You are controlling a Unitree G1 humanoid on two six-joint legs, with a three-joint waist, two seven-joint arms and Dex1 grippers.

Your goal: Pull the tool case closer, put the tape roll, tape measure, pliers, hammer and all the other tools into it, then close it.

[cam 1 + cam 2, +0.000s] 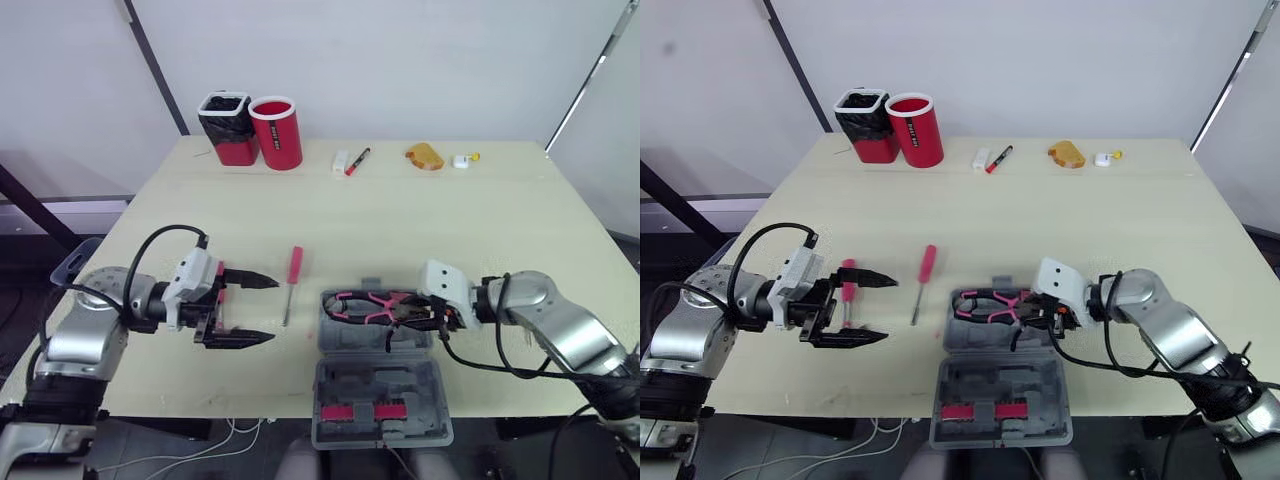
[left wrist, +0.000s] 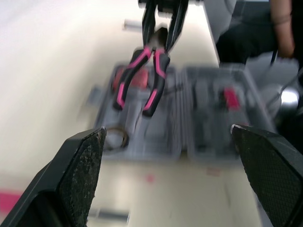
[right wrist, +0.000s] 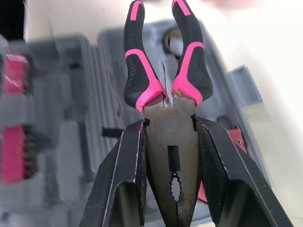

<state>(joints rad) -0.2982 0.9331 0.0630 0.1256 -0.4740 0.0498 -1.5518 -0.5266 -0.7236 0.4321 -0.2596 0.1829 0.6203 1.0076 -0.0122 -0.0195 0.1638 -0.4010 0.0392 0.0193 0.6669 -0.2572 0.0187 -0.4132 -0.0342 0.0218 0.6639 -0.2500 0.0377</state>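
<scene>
- Table [image 1: 450,230]: pale top carrying all items.
- Tool case [image 1: 345,385]: grey plastic, lying open at the table's near edge, in front of the robot. Its near half overhangs the edge and has red inserts; its far half lies under the pliers.
- Left gripper [image 1: 275,310]: fingers spread wide and empty, left of the case.
- Right gripper [image 3: 169,125]: clamped on the metal head of the pliers.
- Pliers [image 1: 365,305]: black handles with pink trim, splayed apart and pointing towards the left gripper, over the case's far half.
- Screwdriver [image 1: 290,285]: red handle, lying on the table between the left gripper and the case.
</scene>
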